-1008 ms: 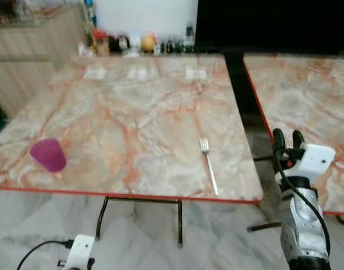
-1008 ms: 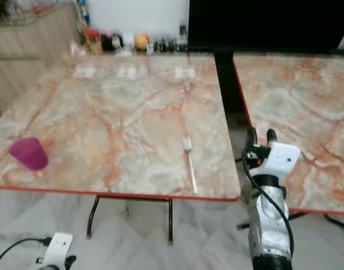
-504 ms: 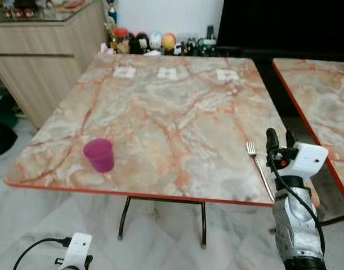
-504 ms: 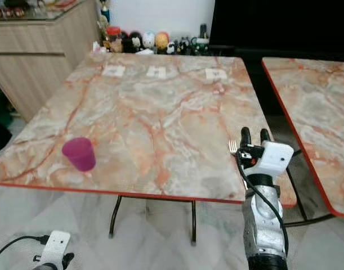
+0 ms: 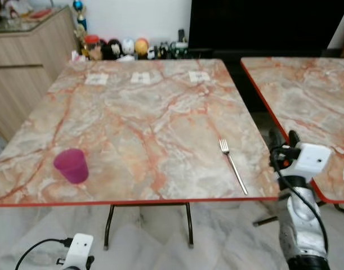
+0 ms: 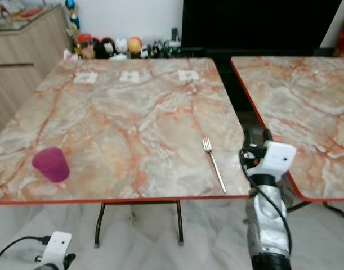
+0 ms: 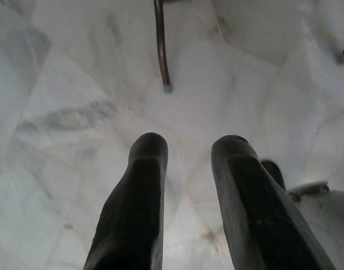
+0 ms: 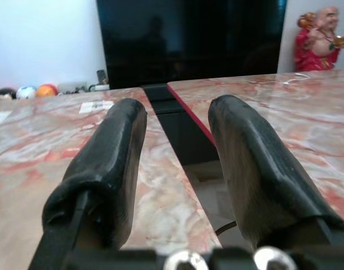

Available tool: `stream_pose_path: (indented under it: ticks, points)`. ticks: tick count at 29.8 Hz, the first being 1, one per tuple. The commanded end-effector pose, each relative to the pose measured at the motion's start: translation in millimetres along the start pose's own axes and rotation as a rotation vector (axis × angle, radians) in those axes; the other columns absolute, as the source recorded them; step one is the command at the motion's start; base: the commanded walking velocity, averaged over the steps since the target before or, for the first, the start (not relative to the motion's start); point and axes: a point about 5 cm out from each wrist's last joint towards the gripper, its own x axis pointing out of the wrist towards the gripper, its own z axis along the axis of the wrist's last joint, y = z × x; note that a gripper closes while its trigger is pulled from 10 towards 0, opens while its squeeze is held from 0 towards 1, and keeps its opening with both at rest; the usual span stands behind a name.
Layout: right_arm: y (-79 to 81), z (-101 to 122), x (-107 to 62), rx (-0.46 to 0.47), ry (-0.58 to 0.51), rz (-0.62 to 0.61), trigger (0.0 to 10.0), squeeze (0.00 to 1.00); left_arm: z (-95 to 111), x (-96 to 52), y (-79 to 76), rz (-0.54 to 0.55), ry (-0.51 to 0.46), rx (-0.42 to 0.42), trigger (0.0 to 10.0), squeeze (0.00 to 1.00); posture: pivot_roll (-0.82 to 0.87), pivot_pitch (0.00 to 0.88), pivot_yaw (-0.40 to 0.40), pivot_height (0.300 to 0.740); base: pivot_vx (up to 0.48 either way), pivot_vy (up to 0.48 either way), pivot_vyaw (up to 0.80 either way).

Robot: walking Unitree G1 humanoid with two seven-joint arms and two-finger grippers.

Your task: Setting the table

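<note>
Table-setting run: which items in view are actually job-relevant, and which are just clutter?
Job-relevant:
- silver metal fork, lying near the marble table's front right edge
- magenta plastic cup, upright at the front left
- right gripper, open, raised beside the table's right edge

Clutter:
- three small white cards along the far side
- round figurines beyond the far edge
- second marble table on the right
- red statue

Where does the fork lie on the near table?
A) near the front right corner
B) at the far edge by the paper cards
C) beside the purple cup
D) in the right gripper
A: the fork lies flat near the table's front right corner, far from the cup.
</note>
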Motion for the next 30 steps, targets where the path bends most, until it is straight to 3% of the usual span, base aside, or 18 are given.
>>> stream_pose_path:
  ticks: [1, 5, 10, 14, 16, 30]
  points:
    - [5.5, -4.4, 0.8, -0.001, 0.028, 0.011, 10.0, 0.00, -7.2, -1.5, 1.5, 0.003, 0.033, 0.008, 10.0, 0.00, 0.11, 0.000, -0.010, 0.740, 0.000, 0.000, 0.00]
    - [7.9, -17.7, 2.5, -0.034, 0.122, 0.038, 10.0, 0.00, -5.3, -1.0, 0.7, -0.003, 0.027, 0.001, 10.0, 0.00, 0.11, 0.000, -0.008, 0.740, 0.000, 0.000, 0.00]
    - [12.1, -16.8, 3.0, -0.051, 0.105, 0.073, 10.0, 0.00, -4.1, -0.7, 1.8, 0.002, 0.025, -0.001, 10.0, 0.00, 0.12, 0.000, -0.011, 0.740, 0.000, 0.000, 0.00]
    - [7.6, -11.9, 3.9, -0.075, 0.069, 0.016, 10.0, 0.00, -4.1, -0.7, 2.7, 0.004, 0.026, -0.003, 10.0, 0.00, 0.12, 0.000, -0.009, 0.740, 0.061, 0.000, 0.60]
    - [7.0, -12.9, 3.6, -0.044, 0.077, 0.012, 10.0, 0.00, -4.9, -0.9, 2.7, 0.003, 0.029, -0.003, 10.0, 0.00, 0.12, 0.000, -0.009, 0.740, 0.120, 0.000, 0.00]
    - [-0.1, -17.3, 2.5, -0.093, 0.109, -0.012, 10.0, 0.00, -6.8, -1.0, -2.4, -0.008, 0.036, -0.002, 10.0, 0.00, 0.11, 0.000, -0.015, 0.740, 0.103, 0.000, 0.00]
